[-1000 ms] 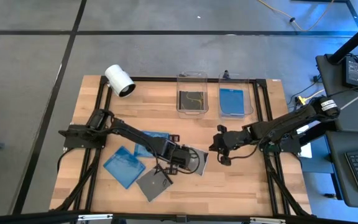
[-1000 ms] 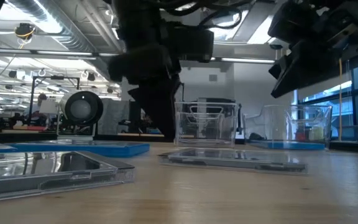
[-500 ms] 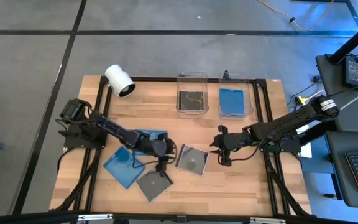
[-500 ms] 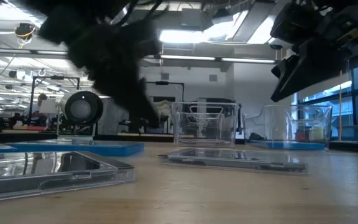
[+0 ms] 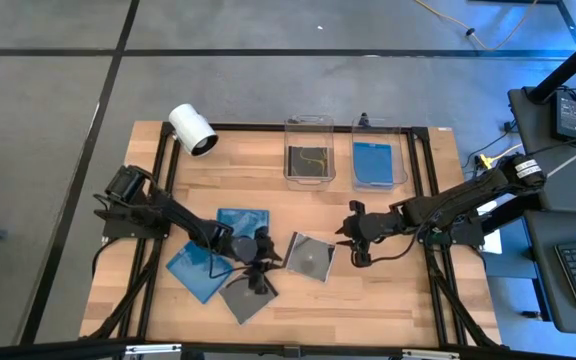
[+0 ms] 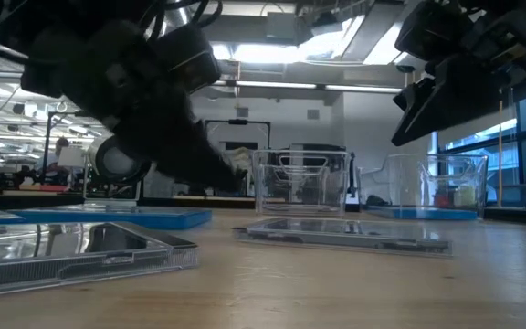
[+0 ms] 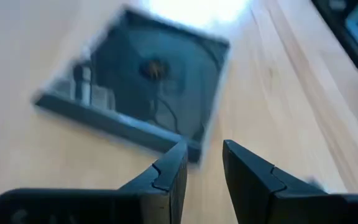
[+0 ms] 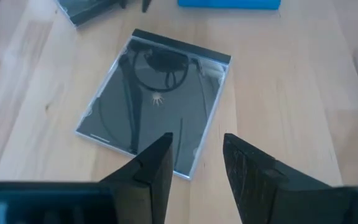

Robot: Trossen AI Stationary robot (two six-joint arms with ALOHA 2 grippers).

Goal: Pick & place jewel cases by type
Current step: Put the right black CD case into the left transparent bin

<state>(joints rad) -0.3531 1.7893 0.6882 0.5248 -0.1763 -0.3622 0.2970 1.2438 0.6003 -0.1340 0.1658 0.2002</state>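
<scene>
The left gripper and right gripper, both empty with jaws slightly parted, flank a dark case lying flat on the table between them.

Both arms are dark, near-black jointed links with thin black cables trailing beside them. The left hand and the right hand each end in two matte black, wedge-shaped fingers with angular, bevelled tips.
</scene>
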